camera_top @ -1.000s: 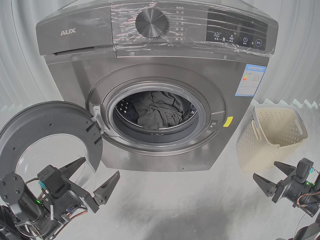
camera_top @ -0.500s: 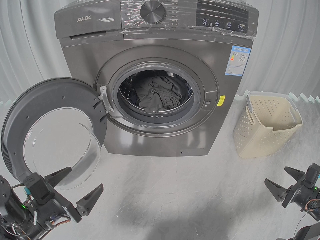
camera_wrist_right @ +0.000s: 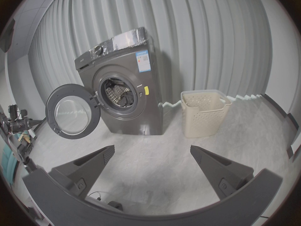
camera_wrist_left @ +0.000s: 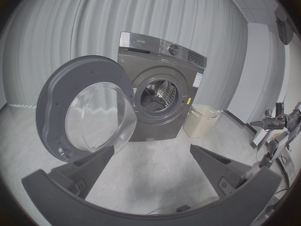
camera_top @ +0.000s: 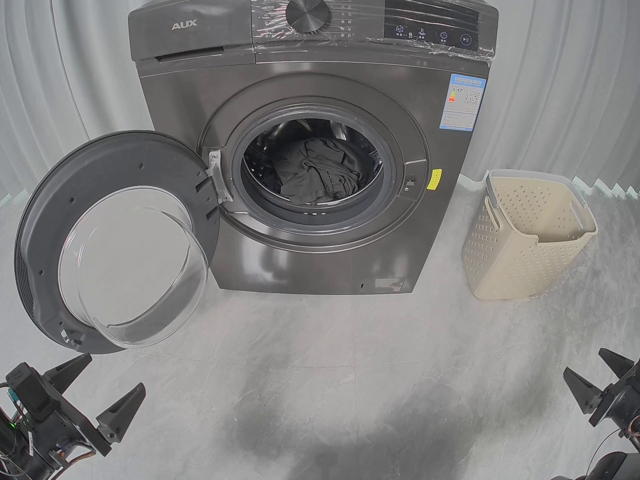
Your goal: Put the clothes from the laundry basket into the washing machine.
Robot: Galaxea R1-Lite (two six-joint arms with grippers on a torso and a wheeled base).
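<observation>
The grey washing machine (camera_top: 313, 135) stands ahead with its round door (camera_top: 120, 241) swung open to the left. Dark clothes (camera_top: 313, 168) lie inside the drum, also seen as dark clothes (camera_wrist_left: 153, 101) and dark clothes (camera_wrist_right: 125, 100) from the wrists. The cream laundry basket (camera_top: 527, 235) sits on the floor right of the machine, and I see no clothes in it. My left gripper (camera_top: 93, 391) hangs open low at the left, well short of the door. My right gripper (camera_top: 600, 378) is open low at the right, nothing between its fingers.
Pale grey floor (camera_top: 347, 368) stretches between me and the machine. A white curtain (camera_top: 567, 68) runs behind the machine and basket. The open door juts out over the floor on the left side.
The whole head view has pulled back from the machine, which now looks smaller and farther off. Both grippers sit lower in the picture and stay open.
</observation>
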